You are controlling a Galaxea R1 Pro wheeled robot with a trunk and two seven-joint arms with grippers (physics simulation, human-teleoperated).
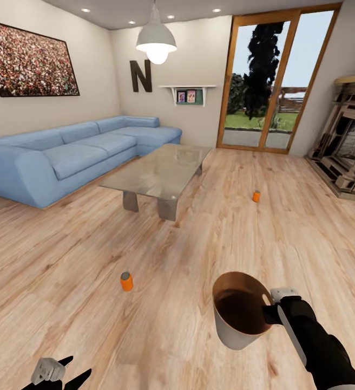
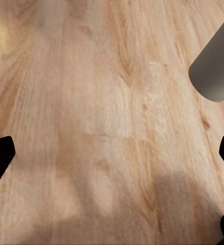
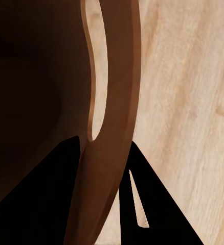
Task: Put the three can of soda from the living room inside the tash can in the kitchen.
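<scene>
- In a living room with a light wood plank floor point(image 1: 210, 244), the right gripper point(image 1: 270, 310) pinches the rim of a small round tapered bin point(image 1: 237, 325), pale grey outside and tan-brown inside, carrying it just above the boards; the right wrist view shows its dark fingers point(image 3: 45, 199) clamped on either side of the bin's wall.
- The left gripper point(image 1: 64, 374) hangs low with its black fingers spread and nothing between them, bare planks below it in the left wrist view.
- 2 small orange drink cans with silver tops stand upright on the floor: the near orange can point(image 1: 126, 281) ahead of the left arm, the far orange can point(image 1: 256, 196) beside the glass coffee table point(image 1: 158, 173).
- The bin's interior looks dark and appears to hold no can, though its bottom is hard to read.
- By this evidence, no can is binned yet; both orange cans await pickup, a 3rd remains to be found, and the bin belongs back in the kitchen.
- A blue sectional sofa point(image 1: 64, 154) lines the left wall.
</scene>
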